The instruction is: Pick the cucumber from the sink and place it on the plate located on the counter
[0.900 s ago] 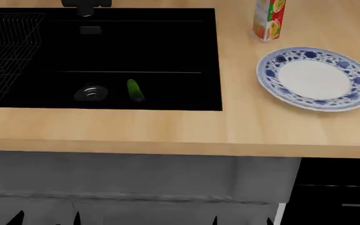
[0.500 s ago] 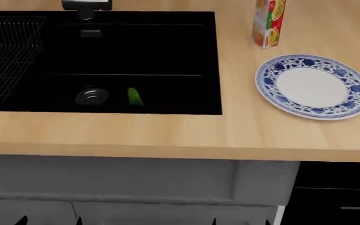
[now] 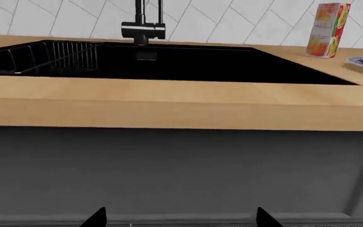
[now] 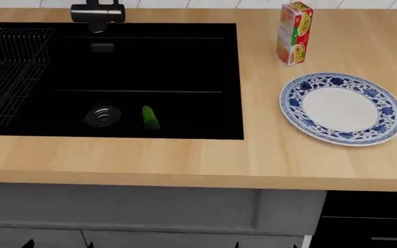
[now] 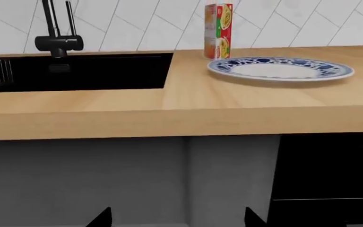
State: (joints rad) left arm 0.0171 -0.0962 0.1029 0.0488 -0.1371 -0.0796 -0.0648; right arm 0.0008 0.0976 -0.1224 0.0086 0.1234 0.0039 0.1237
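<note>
The small green cucumber (image 4: 150, 118) lies on the floor of the black sink (image 4: 184, 62), just right of the round silver drain (image 4: 103, 115). The white plate with a blue floral rim (image 4: 341, 107) sits empty on the light wood counter (image 4: 184, 157), right of the sink; it also shows in the right wrist view (image 5: 280, 69). My left gripper (image 3: 181, 220) and right gripper (image 5: 178, 220) are both open and empty, low in front of the grey cabinet face below the counter edge. In the wrist views the sink's front wall hides the cucumber.
A black wire rack (image 4: 5, 67) fills the sink's left part. A black faucet (image 4: 97, 13) stands behind the sink. A red and yellow noodle box (image 4: 294, 33) stands upright behind the plate. A dark cabinet (image 4: 371, 219) lies below the counter at the right.
The head view has shifted, so sink, plate and counter sit lower in the picture and more of the back wall shows. The cucumber and plate have not moved. My fingertips show less.
</note>
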